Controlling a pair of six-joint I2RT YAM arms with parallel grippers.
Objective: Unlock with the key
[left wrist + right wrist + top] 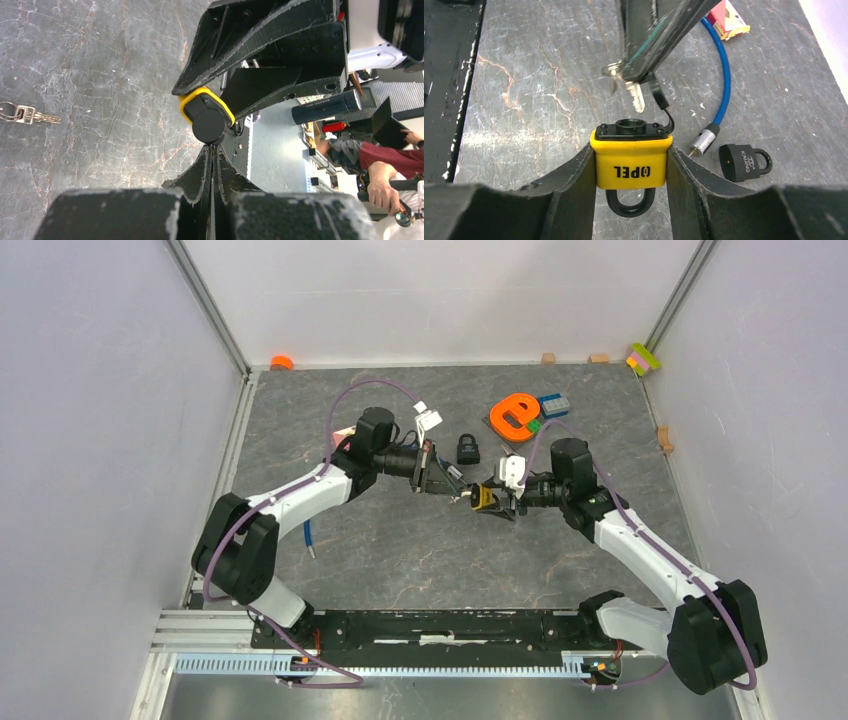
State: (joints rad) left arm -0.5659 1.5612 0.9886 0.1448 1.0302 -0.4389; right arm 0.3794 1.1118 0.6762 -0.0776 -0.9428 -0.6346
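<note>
**While the lock is held, the key must find its keyway**

Since my left gripper [640, 75] is pinched tight on the yellow padlock's black keyway cover, and the keys lie on the table below, I judge the job is not yet alignment. Once I have the key, I should square the blade with the round keyway, then ease it in straight, without forcing. My right gripper [630, 150] clamps the padlock's body from both sides, shackle toward my wrist. The keyway holds nothing yet. No box or tray shows; a black padlock [744, 161] and a blue cable lock [722, 75] lie loose on the table.
</note>
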